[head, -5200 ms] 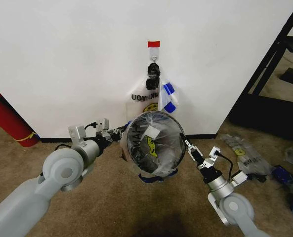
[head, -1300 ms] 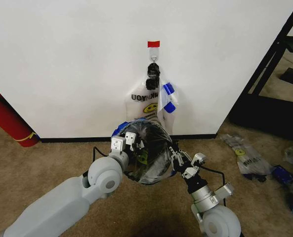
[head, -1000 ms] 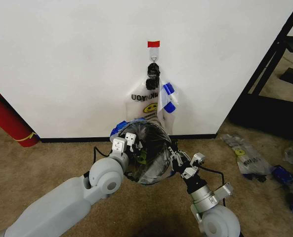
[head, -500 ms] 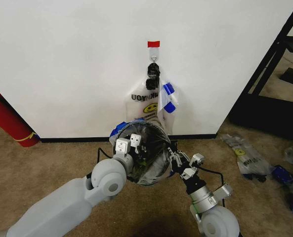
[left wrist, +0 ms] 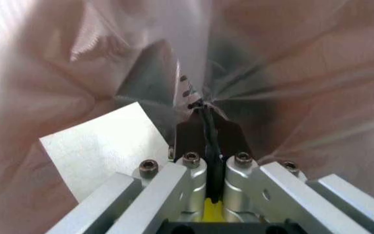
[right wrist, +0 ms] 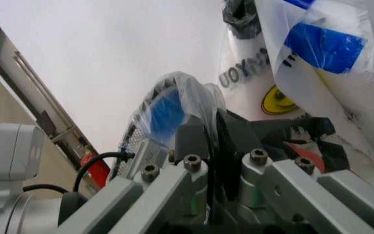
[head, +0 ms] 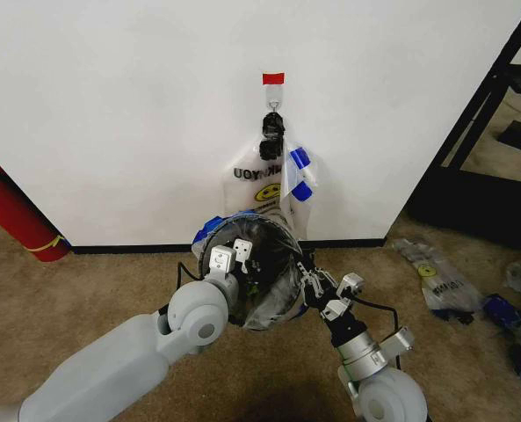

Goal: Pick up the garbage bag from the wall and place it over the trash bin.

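Observation:
The black trash bin (head: 282,230) stands on the carpet at the foot of the white wall (head: 111,105). The translucent garbage bag (head: 264,308) is draped over it, a blue patch at its far left rim. My left gripper (head: 249,268) reaches into the bin's mouth from the left. In the left wrist view that gripper (left wrist: 204,109) is shut on a fold of the bag's film (left wrist: 291,73). My right gripper (head: 306,274) is at the bin's right rim. In the right wrist view it (right wrist: 210,122) is shut on the bag's film.
More smiley bags (head: 273,180) hang from a metal hook (head: 272,119) under a red tape strip (head: 272,78), just behind the bin. A red fire extinguisher (head: 10,211) leans at the left. Black shelving (head: 497,132) and loose bags (head: 436,272) lie to the right.
Since five seconds ago the left gripper has gone from the bin's rim down into the bin. Over the last second the left gripper has crept rightward inside the bin's mouth; the right gripper has barely moved.

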Controlling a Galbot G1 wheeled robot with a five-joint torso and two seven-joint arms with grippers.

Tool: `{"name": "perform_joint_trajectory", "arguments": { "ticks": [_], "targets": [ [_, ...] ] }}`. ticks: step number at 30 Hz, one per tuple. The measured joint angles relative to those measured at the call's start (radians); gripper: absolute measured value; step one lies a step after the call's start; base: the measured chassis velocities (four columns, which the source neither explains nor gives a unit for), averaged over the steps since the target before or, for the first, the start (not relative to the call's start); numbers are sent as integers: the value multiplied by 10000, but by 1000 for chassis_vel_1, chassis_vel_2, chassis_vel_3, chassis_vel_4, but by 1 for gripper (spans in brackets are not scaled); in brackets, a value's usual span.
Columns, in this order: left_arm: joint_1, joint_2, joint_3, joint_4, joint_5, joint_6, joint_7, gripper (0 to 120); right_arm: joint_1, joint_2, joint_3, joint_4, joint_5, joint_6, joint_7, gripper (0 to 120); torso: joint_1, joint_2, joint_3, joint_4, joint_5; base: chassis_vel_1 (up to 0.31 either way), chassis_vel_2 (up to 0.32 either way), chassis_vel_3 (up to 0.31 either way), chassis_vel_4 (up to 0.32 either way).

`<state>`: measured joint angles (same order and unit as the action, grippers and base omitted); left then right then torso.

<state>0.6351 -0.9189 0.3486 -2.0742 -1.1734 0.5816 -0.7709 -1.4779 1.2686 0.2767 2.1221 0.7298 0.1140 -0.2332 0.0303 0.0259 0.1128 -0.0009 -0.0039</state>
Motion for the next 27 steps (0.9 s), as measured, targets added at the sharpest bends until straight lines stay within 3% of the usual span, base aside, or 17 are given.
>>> {"name": "perform_joint_trajectory", "arguments": {
  "ticks": [4,27],
  "targets": [
    [-123,-67,54,-2,-202,59,-36,3,-44,-30,29,73,0,0,-10,0,0,0,0,0,0,0,0,0,0],
    [-71,-43,-66,20,-298,270,-234,86,-160,6,54,145,-59,0,-61,0,0,0,0,-1,0,0,0,0,0]
  ]
}}
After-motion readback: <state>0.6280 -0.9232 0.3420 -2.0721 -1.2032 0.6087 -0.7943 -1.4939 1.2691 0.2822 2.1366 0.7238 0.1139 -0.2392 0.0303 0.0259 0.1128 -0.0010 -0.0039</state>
